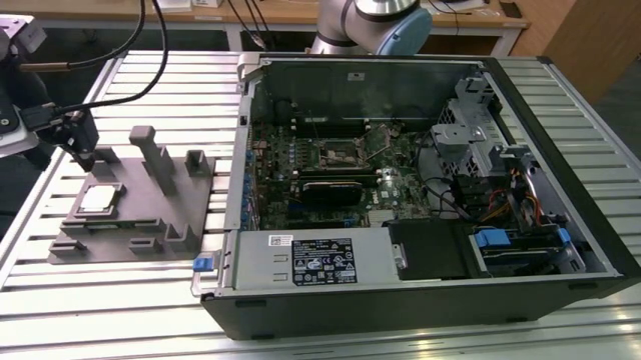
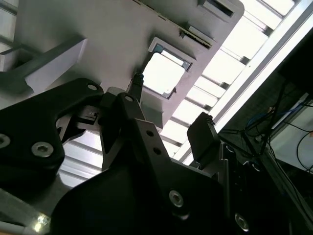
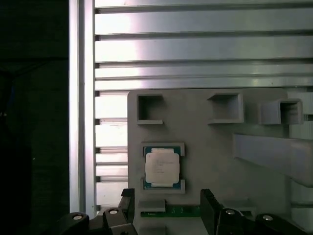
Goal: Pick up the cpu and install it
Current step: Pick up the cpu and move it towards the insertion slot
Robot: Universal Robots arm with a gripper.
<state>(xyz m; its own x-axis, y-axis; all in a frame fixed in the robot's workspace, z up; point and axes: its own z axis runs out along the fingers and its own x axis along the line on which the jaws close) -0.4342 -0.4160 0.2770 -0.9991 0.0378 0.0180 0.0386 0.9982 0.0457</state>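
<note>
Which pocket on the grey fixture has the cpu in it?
The framed pocket nearest the gripper holds the cpu; the three square pockets beyond it sit empty.

Gripper [image 2: 170, 102] hovering with jaws spread apart over grey fixture [image 2: 98, 29], cpu [image 2: 162, 73] sitting bright in its square recess just beside one jaw, fixture lying on slatted metal table [image 2: 234, 63]

Hovers tips-down close over one edge of the flat grey plastic fixture block [image 1: 150, 210] with the black two-fingered metal gripper [image 1: 87, 156], fingers [image 3: 128, 203] parted, gripping nothing. Bends at a silver-and-blue rounded joint [image 1: 386, 19] well beyond that block.
</note>
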